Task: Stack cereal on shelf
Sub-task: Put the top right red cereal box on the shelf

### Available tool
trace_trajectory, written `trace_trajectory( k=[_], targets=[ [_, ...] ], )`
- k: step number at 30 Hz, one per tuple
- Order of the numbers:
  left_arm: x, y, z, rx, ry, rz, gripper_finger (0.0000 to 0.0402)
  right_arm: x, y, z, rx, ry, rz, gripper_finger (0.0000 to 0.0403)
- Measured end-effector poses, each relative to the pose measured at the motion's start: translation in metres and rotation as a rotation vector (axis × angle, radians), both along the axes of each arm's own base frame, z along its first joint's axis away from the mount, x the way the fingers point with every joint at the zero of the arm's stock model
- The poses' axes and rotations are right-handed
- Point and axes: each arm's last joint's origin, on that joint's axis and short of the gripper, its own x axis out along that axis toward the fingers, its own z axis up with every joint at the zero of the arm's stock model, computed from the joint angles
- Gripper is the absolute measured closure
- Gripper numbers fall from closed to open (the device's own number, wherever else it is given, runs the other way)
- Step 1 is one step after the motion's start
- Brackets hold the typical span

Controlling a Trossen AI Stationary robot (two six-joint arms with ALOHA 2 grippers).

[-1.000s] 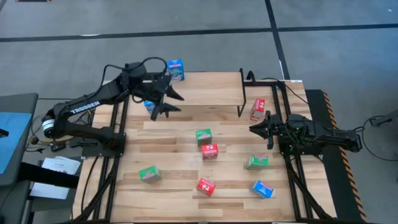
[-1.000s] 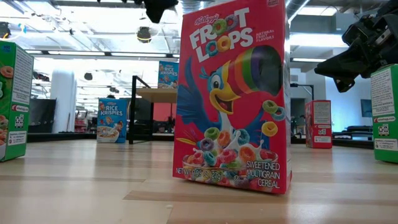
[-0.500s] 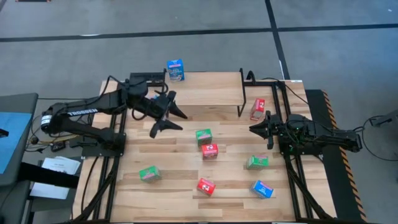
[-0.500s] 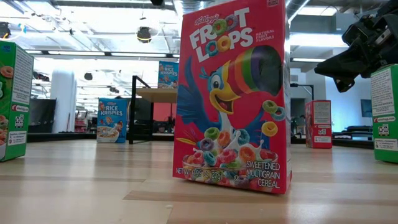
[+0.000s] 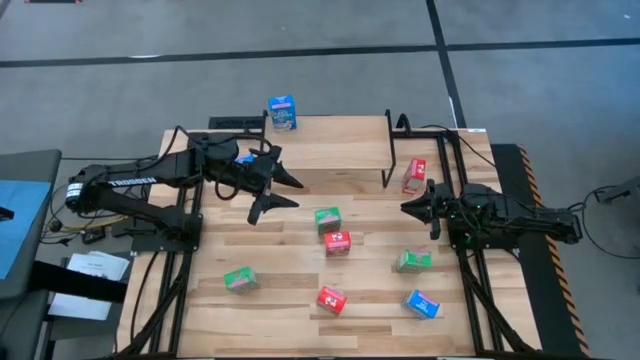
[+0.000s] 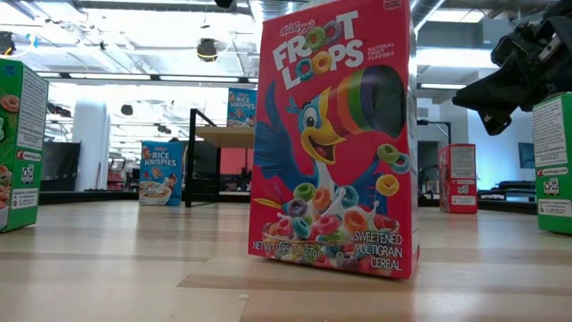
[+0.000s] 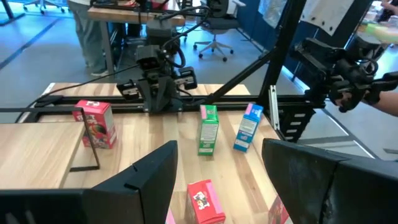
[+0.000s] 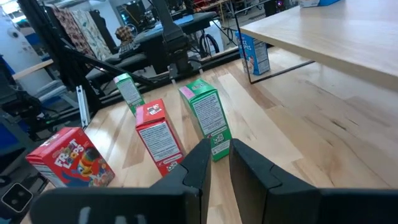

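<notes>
Two grippers, neither holding anything: left gripper (image 5: 283, 191) jaws parted over the worktop's (image 5: 290, 290) left-centre; right gripper (image 5: 408, 207) jaws closed, waiting at right. One blue box (image 5: 283, 113) stands on the shelf (image 5: 330, 140); the rest are loose, the green box (image 5: 327, 218) nearest. Likely step: drawing back from the shelf; next, stay there.

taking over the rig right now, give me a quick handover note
Left gripper: open, empty, over the table near the left end of the shelf.
Right gripper: shut, empty, waiting at the table's right side.
Done: one blue box stands on the shelf.
Left: eight boxes on the table. The green box and red box lie nearest the left gripper.
</notes>
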Motion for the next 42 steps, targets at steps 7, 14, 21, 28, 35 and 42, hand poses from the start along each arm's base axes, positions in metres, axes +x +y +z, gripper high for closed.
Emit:
trace_trajectory(
  k=[7, 14, 21, 28, 35, 42],
  targets=[
    [0.0, 0.0, 0.0, -0.042, 0.007, 0.01, 0.0178, 0.0, 0.0, 0.0, 0.005, 0.001, -0.011, 0.0238],
    [0.0, 0.001, 0.0, -0.061, 0.011, 0.049, 0.0178, -0.001, -0.002, -0.001, 0.027, 0.017, -0.081, 0.0155],
    [0.0, 0.002, 0.0, -0.061, 0.011, 0.062, 0.0178, -0.001, -0.002, -0.002, 0.021, 0.021, -0.083, 0.0142],
    [0.0, 0.002, 0.0, -0.084, 0.014, 0.066, 0.0178, -0.001, -0.002, -0.002, 0.021, 0.021, -0.08, 0.0142],
    [0.0, 0.001, 0.0, -0.118, 0.019, 0.069, 0.0178, 0.001, -0.002, 0.008, 0.116, -0.103, -0.089, 0.0142],
    [0.0, 0.001, 0.0, -0.127, 0.021, 0.071, 0.0178, -0.001, -0.002, 0.027, 0.105, -0.295, -0.077, 0.0142]
  ],
)
